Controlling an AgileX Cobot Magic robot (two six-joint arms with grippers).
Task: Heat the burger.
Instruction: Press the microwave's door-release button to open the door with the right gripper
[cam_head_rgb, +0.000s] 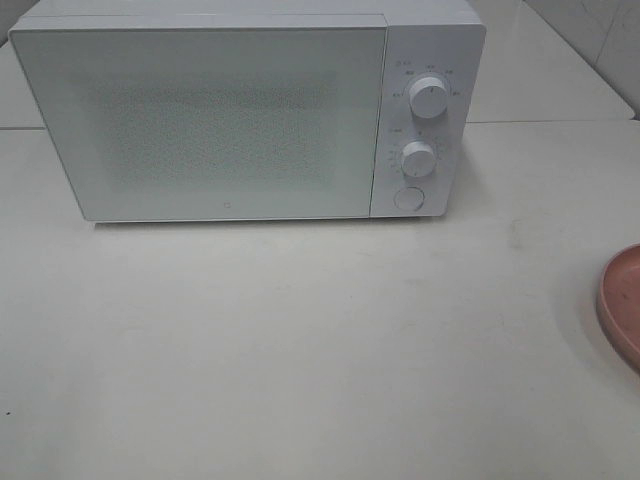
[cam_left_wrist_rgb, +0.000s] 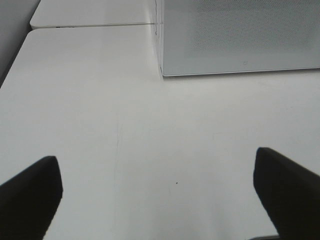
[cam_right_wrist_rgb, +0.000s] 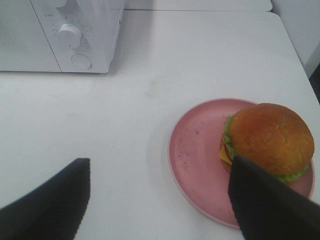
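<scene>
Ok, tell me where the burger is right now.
The burger sits on the pink plate, seen in the right wrist view, on the right side of the table, right of and in front of the white microwave.

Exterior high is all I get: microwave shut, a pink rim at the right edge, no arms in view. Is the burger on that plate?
Observer: Yes. The right wrist view shows the burger sitting on the pink plate, off-centre, bun up.
Operator: Is the right gripper holding it?
Observer: No. The right gripper is open and empty. One finger overlaps the burger's edge in that view; I cannot tell whether it touches.
</scene>
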